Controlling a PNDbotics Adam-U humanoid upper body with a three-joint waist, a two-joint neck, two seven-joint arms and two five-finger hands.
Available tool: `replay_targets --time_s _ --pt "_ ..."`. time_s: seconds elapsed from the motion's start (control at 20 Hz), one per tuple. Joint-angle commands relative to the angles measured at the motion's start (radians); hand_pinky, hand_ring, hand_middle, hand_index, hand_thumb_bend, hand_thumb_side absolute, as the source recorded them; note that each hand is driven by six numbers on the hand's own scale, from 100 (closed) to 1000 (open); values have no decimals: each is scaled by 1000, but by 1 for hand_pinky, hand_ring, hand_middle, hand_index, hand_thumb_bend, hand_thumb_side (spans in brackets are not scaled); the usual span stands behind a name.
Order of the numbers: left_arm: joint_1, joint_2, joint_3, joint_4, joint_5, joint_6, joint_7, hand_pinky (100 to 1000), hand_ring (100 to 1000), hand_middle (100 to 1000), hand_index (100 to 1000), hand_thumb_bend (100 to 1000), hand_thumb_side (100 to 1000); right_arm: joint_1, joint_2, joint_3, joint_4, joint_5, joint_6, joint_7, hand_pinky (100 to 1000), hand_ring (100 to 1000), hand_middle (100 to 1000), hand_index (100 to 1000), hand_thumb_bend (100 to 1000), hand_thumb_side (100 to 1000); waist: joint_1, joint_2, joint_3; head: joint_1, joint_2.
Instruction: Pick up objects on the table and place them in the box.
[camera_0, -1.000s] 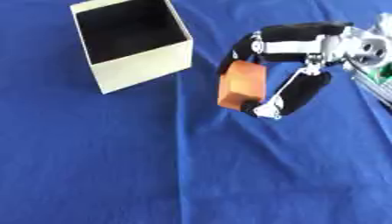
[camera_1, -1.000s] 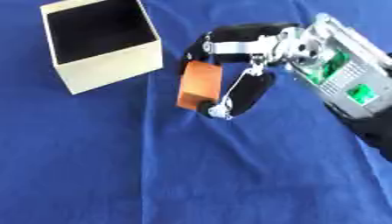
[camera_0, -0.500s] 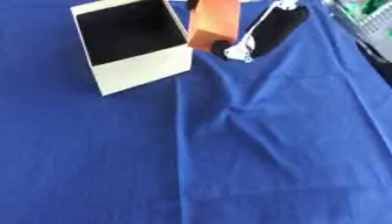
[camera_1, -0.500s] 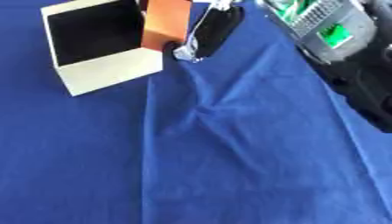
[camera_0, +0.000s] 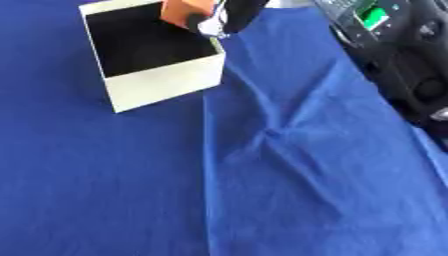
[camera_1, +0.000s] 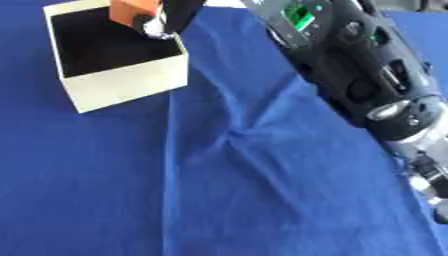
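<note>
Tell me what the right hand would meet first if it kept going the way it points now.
Probably the dark inside of the box: the right hand holds the orange block over its far corner, though height is unclear.

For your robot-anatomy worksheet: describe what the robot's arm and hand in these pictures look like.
The right arm is a bulky black shell with rounded housings, a silver joint near the wrist end and an exposed green circuit board on its upper side. The right hand shows black fingers with a small silver part at the tip. No left arm shows.

Table (camera_0: 289, 190) covered in plain deep blue cloth. Box (camera_0: 166, 82) cream outside, black inside. Block (camera_0: 184, 10) orange; right hand (camera_1: 175, 12) black with silver tips.
</note>
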Motion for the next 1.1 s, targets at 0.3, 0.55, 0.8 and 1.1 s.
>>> replay_targets --time_s 0.3,0.55,0.8,1.1 --pt "-18 21 -3 -14 11 -1 -15 481 533 627 712 272 715 -68 70 -94 178 70 -76 -104 665 724 683 727 100 142 -26 -16 71 -53 -27" --pt "-22 18 -2 -14 14 0 -16 480 533 626 711 269 715 -83 96 -105 280 94 -134 -134 661 721 680 726 100 144 -43 -7 104 -60 -34" --pt "-19 12 1 -14 13 3 -16 480 532 626 711 265 715 -73 105 -79 319 107 -173 -118 664 732 689 727 100 139 -49 2 101 -50 -24" --pt "-18 8 2 -14 14 4 -17 480 532 626 711 263 716 -51 106 -65 341 120 -174 -85 666 739 695 723 100 143 -44 1 98 -45 -20"
